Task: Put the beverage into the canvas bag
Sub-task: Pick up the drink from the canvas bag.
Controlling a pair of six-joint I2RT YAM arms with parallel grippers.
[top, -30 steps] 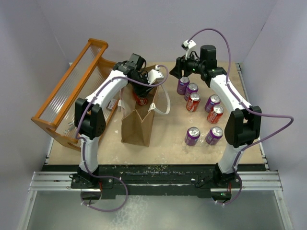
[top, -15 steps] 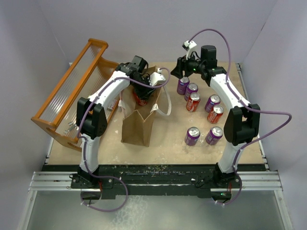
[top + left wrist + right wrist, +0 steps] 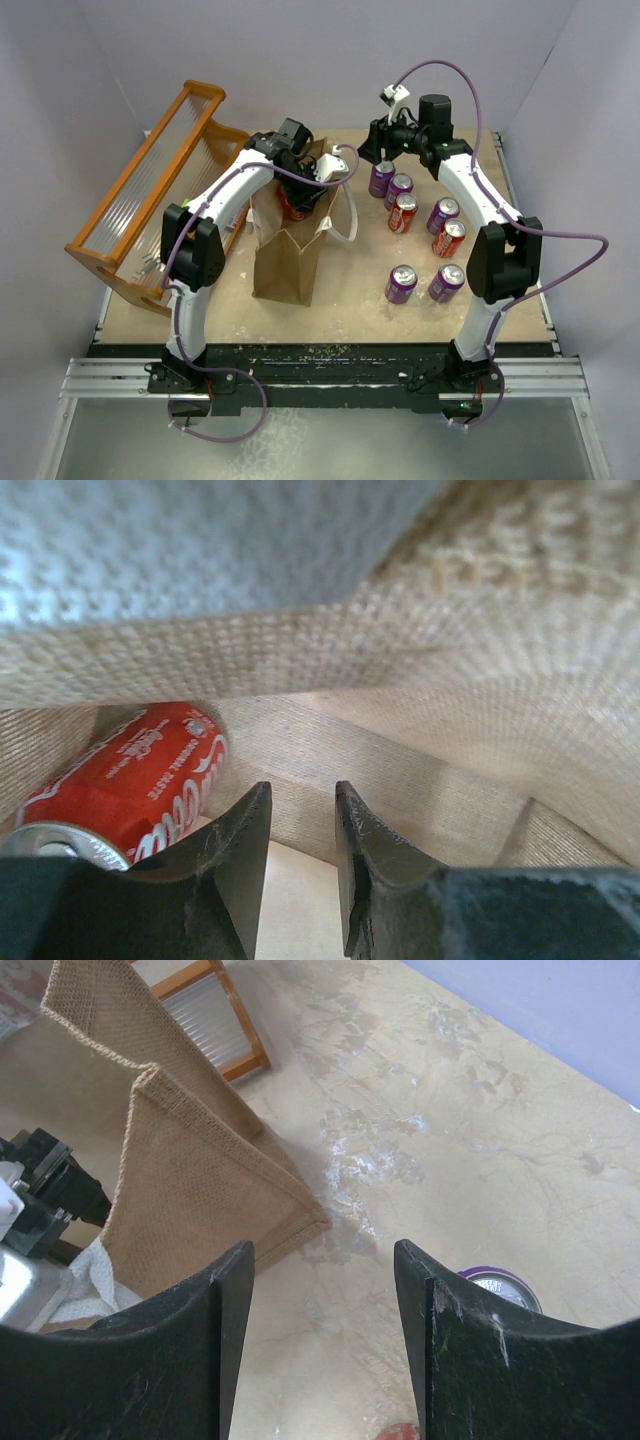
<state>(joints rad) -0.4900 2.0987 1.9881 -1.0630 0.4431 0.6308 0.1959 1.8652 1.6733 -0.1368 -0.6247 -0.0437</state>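
Observation:
The tan canvas bag point(image 3: 285, 255) stands open on the table, left of centre, its white handles point(image 3: 345, 215) hanging to the right. A red cola can point(image 3: 293, 208) lies inside it, and shows at lower left in the left wrist view point(image 3: 120, 780). My left gripper point(image 3: 305, 182) reaches down into the bag's mouth. Its jaws point(image 3: 303, 800) stand a narrow gap apart with nothing between them, next to the can. My right gripper point(image 3: 372, 150) is open and empty above the table's back, between the bag point(image 3: 190, 1180) and a purple can point(image 3: 500, 1290).
Several purple and red cans stand right of the bag, the nearest a purple one point(image 3: 381, 178) and a red one point(image 3: 403, 212). An orange slatted rack point(image 3: 150, 190) lies at the far left. Purple walls close in the back and sides.
My left gripper has shifted slightly right and toward the front in the bag's mouth, and the bag's handle has swung a little. The right arm has barely moved.

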